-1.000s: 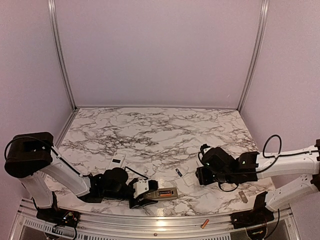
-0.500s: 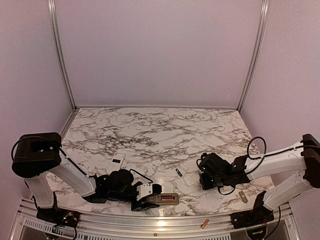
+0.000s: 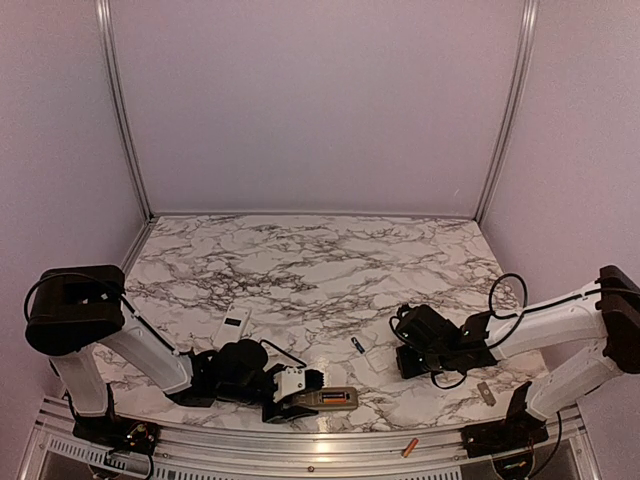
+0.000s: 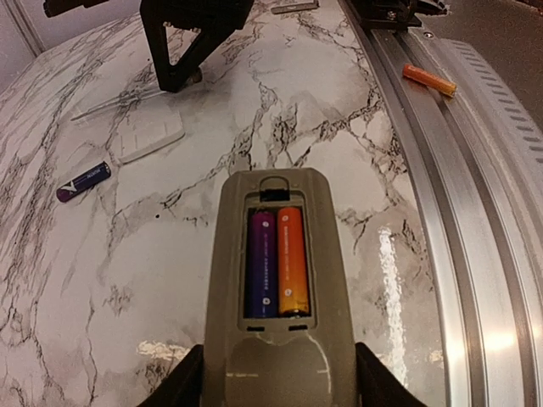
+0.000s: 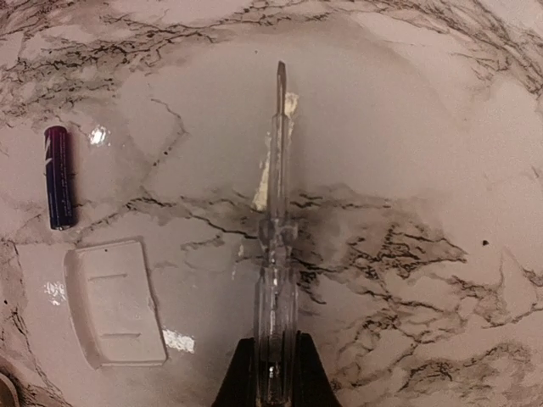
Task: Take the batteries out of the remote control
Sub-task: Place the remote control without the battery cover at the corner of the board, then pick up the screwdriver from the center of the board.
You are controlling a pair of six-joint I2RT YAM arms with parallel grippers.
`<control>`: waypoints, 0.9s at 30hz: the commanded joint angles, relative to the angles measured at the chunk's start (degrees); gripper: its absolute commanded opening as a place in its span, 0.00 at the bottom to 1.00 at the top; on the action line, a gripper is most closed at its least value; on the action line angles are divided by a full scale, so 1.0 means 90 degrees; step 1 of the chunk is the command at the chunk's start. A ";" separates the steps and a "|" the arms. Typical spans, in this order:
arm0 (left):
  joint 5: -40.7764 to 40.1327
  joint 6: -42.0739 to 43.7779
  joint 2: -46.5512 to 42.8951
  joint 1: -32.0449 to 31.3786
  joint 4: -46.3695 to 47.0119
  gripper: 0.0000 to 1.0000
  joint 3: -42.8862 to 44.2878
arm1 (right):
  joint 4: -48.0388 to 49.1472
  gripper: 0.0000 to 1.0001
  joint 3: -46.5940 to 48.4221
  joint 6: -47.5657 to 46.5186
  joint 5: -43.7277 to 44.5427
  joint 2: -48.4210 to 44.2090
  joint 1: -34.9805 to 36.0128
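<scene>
The grey-beige remote control (image 4: 276, 280) lies flat on the marble near the front rail, its back compartment open. Two batteries sit side by side inside it, one purple (image 4: 261, 261) and one orange (image 4: 291, 259). My left gripper (image 4: 278, 377) is opening around the remote's near end, one finger on each side. A loose purple battery (image 5: 58, 176) lies on the table beside a white cover (image 5: 116, 303). My right gripper (image 5: 276, 373) is shut on a clear screwdriver (image 5: 277, 246) lying on the marble, its tip pointing away. In the top view the remote (image 3: 327, 399) is left of the right gripper (image 3: 405, 360).
An orange battery (image 3: 410, 447) rests on the metal front rail (image 4: 475, 212). A white remote (image 3: 234, 323) lies behind the left arm. A small grey piece (image 3: 486, 393) sits near the right arm's base. Purple walls enclose the table.
My right gripper has closed on the clear screwdriver and its arm has sunk lower. The left arm has shifted the remote slightly nearer the front rail.
</scene>
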 commanded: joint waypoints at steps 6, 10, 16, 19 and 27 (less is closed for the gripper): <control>-0.0657 -0.0002 -0.0259 -0.0035 0.0719 0.99 -0.0460 | -0.0110 0.00 0.0096 -0.0435 0.0114 -0.0500 -0.0030; -0.1386 -0.0064 -0.0465 -0.0035 0.0789 0.99 -0.0461 | 0.0047 0.00 0.0165 -0.0792 0.0176 -0.0802 -0.0030; -0.2961 -0.0183 -0.1085 -0.0026 0.1699 0.99 -0.0659 | 0.0228 0.00 0.0376 -0.1311 0.0502 -0.0941 0.0145; -0.3073 -0.0144 -0.1347 0.0068 0.1829 0.99 -0.0526 | 0.0295 0.00 0.0541 -0.1529 0.1013 -0.0955 0.0490; -0.1055 -0.0941 -0.2250 0.0876 0.0957 0.98 -0.0159 | 0.0260 0.00 0.0805 -0.2116 0.1733 -0.0948 0.1112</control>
